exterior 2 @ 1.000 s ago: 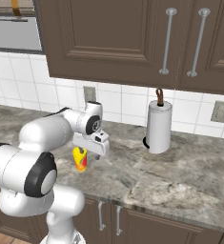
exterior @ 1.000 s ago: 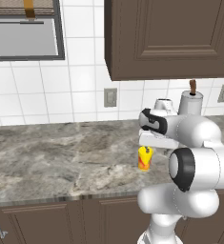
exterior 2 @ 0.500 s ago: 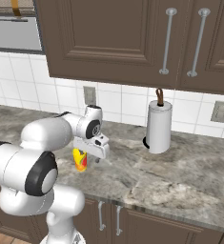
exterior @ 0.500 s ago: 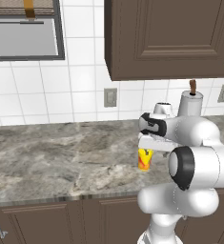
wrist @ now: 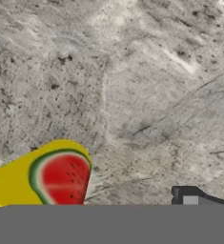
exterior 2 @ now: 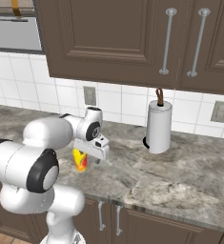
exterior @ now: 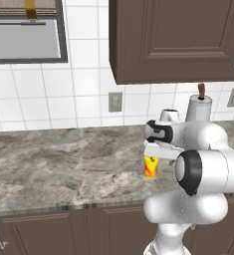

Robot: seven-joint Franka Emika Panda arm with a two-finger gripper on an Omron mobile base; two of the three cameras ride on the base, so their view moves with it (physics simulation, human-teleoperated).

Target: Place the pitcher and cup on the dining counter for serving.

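Observation:
The cup (exterior: 151,167) is a small yellow tumbler with a red watermelon mark, upright on a grey-brown marble counter (exterior: 63,164) against the tiled wall. My gripper (exterior: 153,155) hangs just above it, pointing down, jaws open and holding nothing. From the right side the cup (exterior 2: 80,160) shows partly under the gripper (exterior 2: 87,153). In the hand view the cup (wrist: 42,180) lies at the lower left and one dark fingertip (wrist: 187,196) rises at the lower right, well apart from it. The pitcher and the dining counter are out of view.
A white paper-towel roll (exterior 2: 158,126) on a stand is at the back of the counter, right of the cup. Dark wall cabinets (exterior 2: 132,38) hang overhead. Dark base cabinets (exterior: 49,231) run below the counter's front edge.
My hand has sunk slightly toward the cup. The cup and the paper-towel roll stay where they were.

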